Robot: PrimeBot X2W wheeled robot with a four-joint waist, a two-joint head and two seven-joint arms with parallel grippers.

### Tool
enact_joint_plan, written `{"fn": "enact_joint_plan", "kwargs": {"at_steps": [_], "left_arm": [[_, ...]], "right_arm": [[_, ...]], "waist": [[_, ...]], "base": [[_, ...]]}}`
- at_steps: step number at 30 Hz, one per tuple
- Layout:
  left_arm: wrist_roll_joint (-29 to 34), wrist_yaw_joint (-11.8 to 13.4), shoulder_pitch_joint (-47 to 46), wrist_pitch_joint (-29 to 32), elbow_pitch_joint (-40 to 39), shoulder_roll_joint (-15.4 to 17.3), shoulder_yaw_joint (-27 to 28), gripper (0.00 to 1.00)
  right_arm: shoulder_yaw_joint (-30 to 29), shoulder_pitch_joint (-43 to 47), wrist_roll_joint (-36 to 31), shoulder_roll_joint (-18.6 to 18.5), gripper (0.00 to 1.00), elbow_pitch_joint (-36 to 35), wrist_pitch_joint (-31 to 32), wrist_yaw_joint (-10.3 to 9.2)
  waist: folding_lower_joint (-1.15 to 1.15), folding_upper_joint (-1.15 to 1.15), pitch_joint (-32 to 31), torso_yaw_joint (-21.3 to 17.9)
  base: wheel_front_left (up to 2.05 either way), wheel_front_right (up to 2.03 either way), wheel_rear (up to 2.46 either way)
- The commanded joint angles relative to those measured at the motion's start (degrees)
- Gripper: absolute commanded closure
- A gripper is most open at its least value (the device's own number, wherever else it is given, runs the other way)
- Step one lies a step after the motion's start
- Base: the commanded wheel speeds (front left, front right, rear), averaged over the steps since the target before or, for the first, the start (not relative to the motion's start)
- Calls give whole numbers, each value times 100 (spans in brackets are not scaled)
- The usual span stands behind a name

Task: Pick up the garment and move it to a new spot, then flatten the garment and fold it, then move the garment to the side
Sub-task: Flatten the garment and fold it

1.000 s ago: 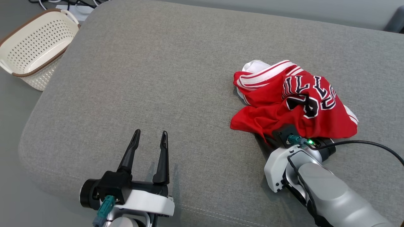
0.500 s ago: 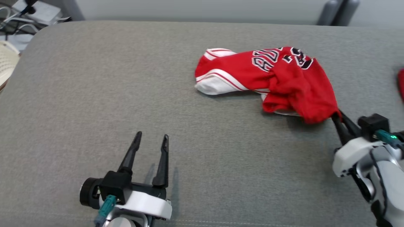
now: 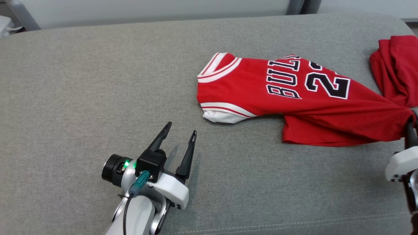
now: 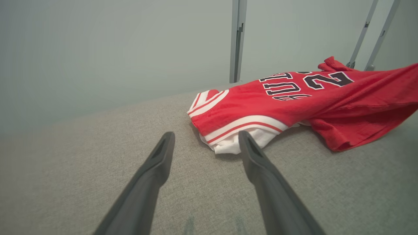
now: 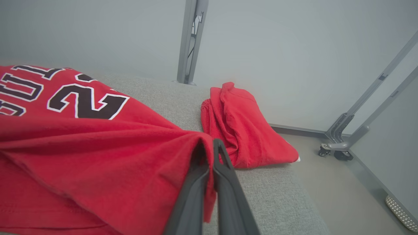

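The garment (image 3: 294, 94) is a red jersey with white trim and black lettering, stretched across the grey cushion (image 3: 98, 85) with its collar end to the left. My right gripper (image 3: 410, 125) at the view's right edge is shut on the jersey's right-hand corner; in the right wrist view the garment (image 5: 81, 140) bunches around the closed gripper (image 5: 209, 145). My left gripper (image 3: 182, 128) stands open over bare cushion, a little short of the white sleeve edge. In the left wrist view the open gripper (image 4: 205, 135) points at the garment (image 4: 294, 101).
A second red cloth (image 3: 396, 65) lies folded at the cushion's far right corner, close behind my right gripper, seen also as a red cloth (image 5: 241, 130). The cushion's right edge drops to the floor (image 5: 343, 182). A metal post (image 5: 191, 39) stands behind.
The head camera has swung right, so the basket left the view. The right gripper closed on the crumpled garment and drew it rightward, stretching it out. The left gripper stayed open.
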Motion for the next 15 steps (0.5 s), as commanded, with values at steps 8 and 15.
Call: {"fn": "enact_joint_plan", "kwargs": {"at_steps": [8,15], "left_arm": [[176,-123,-1299,-34,1530,31,-309,0],[-12,-164,-1896,-34,2385,31,-659,0]], "right_arm": [[63,-123,-353,471,100,-183,-76,-1],[214,-257,-254,556,100,-198,-76,-1]], "waist": [[0,0,376,-435],[0,0,560,-713]], "base": [[0,0,0],[0,0,0]]}}
